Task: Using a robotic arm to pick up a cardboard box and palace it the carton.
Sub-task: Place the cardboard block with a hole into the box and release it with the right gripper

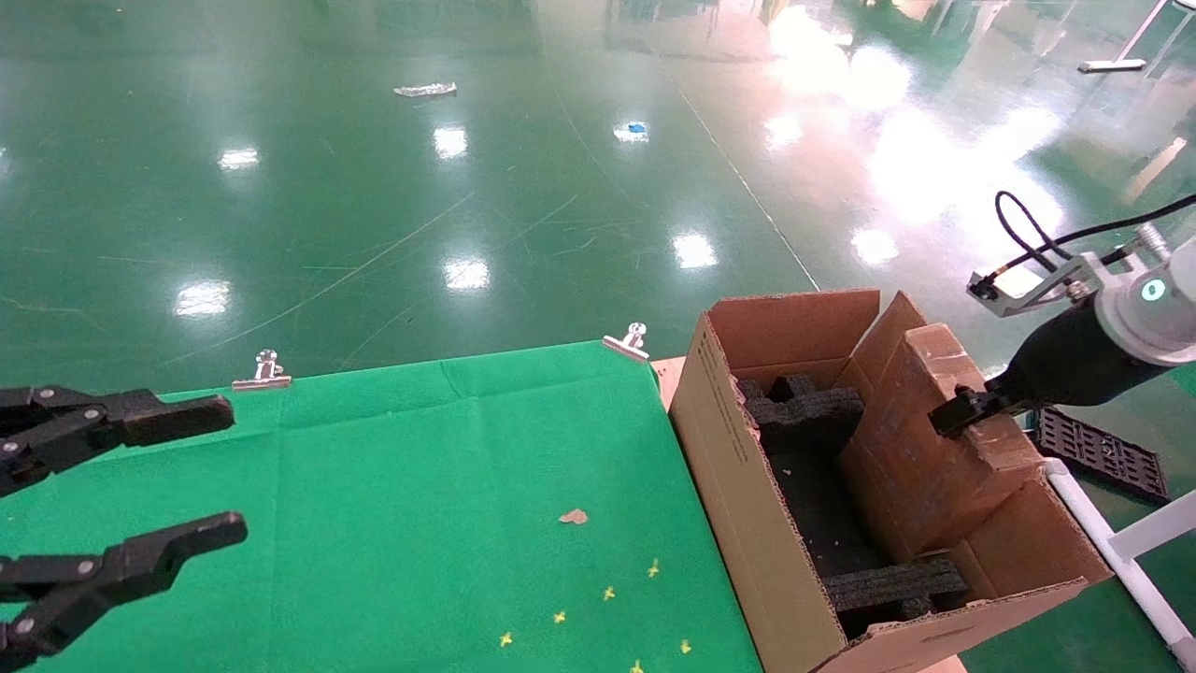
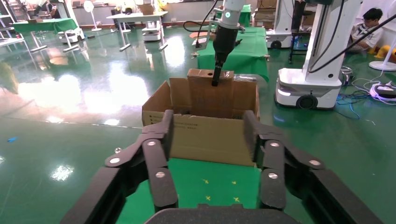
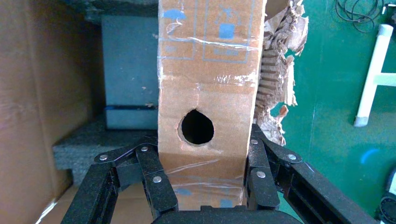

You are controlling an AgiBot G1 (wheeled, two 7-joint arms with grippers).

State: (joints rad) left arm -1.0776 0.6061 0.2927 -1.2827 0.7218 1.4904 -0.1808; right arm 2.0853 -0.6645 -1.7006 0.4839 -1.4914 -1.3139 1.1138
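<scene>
i see the cardboard box [image 3: 205,93] as brown paperboard under glossy, wrinkled tape. the carton [image 1: 747,486] is matt corrugated board with ragged torn edges, holding coarse black foam [image 1: 804,416]. the table cloth [image 1: 420,486] looks like matt green fabric pinned by shiny metal clips [image 1: 628,344]; the floor [image 1: 420,206] gleams.

White arm [image 1: 1145,318], black riveted grippers

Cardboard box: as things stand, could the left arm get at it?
Probably not easily. The cardboard box stands in the carton, clamped by the right pincer; the open left pincer hangs across the green cloth, with the carton's wall between.
</scene>
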